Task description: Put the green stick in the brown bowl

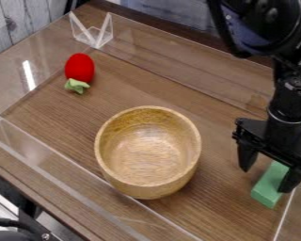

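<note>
Right now the green stick (pixel 269 194) lies on the table (pixel 65 151), to the right of the brown bowl (pixel 148 152) as the view has it and a little nearer the camera than the bowl's middle, with a stretch of bare wood between them. Part of it is hidden under the black gripper (pixel 273 171), whose jaws stand wide, one on the side toward the bowl and the other over the stick's far side. I can't tell whether either finger touches it, and nothing looks gripped.

What worries me is the closing. If the fingers are too high, they could skim over such a flat bar; if they aren't square to it, they could twist it or nudge it away from the bowl. A grip near one end might let it swing and slip on the way. Then there's the bowl's thick wall: carried too low, the stick could knock the rim and drop outside, or shove the bowl along.

As for the arm (pixel 277 33), it comes in from beyond the bowl, on its right, and slants down toward the camera, the gripper pointing at the table, well clear of the bowl's rim.
</note>
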`<state>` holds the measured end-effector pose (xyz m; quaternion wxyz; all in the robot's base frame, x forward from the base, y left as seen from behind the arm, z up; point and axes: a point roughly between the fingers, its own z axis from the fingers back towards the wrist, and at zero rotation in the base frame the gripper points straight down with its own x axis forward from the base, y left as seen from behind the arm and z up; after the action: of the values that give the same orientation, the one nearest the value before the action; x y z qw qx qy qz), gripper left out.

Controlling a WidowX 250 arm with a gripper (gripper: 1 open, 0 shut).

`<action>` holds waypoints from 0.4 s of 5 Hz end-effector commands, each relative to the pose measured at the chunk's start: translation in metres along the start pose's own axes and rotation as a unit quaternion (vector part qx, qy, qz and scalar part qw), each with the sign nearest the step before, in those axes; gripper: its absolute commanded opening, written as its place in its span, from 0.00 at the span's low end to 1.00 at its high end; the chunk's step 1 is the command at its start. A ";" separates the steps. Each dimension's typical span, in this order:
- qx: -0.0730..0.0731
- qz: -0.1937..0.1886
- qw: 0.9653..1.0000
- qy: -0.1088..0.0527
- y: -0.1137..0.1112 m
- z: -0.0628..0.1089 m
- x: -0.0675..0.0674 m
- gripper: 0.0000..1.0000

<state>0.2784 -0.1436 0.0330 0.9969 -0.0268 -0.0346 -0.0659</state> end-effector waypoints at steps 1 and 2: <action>-0.005 -0.007 0.999 -0.037 -0.003 0.014 0.009 1.00; -0.003 -0.011 0.999 -0.044 -0.003 0.012 0.010 1.00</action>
<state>0.2817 -0.1437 0.0312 0.9958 -0.0249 -0.0536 -0.0706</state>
